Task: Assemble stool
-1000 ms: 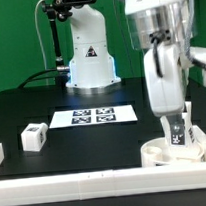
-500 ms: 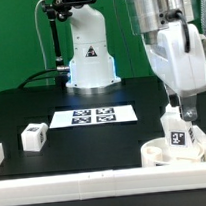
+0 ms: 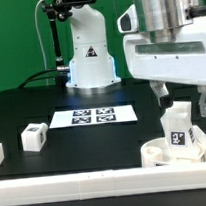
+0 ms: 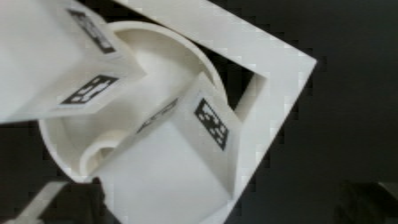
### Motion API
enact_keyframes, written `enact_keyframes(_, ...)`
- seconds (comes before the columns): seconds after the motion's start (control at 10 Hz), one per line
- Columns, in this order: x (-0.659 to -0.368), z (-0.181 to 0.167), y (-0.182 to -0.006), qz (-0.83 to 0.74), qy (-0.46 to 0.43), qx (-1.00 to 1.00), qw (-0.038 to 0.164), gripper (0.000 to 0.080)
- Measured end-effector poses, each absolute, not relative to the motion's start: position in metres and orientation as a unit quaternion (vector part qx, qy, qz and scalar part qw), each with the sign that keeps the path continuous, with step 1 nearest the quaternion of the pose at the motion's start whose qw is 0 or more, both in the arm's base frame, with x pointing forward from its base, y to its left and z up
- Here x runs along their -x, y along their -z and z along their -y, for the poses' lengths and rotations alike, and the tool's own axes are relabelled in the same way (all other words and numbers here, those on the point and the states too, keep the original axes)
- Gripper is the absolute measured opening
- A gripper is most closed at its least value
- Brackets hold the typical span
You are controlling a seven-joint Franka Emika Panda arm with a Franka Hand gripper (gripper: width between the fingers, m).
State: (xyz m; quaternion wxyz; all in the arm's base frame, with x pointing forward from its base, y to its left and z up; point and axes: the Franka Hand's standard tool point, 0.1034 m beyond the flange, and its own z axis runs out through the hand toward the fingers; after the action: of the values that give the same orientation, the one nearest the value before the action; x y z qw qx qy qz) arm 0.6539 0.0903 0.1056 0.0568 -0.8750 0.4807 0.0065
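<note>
Jaws stand apart on my gripper (image 3: 181, 97), hovering above the leg (image 3: 178, 127) upright in the seat (image 3: 155, 155) at the exterior view's right, I reckon planted for fastening; spare leg (image 3: 33, 137) sits well apart.

The seat disc (image 3: 155, 154) is white, the legs (image 3: 179, 117) white with black-and-white tags (image 3: 177, 137), the table (image 3: 21, 107) black.

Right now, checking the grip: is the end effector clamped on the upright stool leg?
No: the end effector stands open, its fingers clear of the stool leg standing in the seat disc.
</note>
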Motion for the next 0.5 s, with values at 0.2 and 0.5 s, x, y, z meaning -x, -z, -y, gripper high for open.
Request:
enact_keyframes(0.2, -0.6546, -0.0886, -0.1058, -0.412, 0.001, 0.910, 0.053, 0.0649)
enact_keyframes(0.5, -0.6547, -0.0869, -0.1057, -0.318, 0.007, 0.947, 0.050, 0.0649)
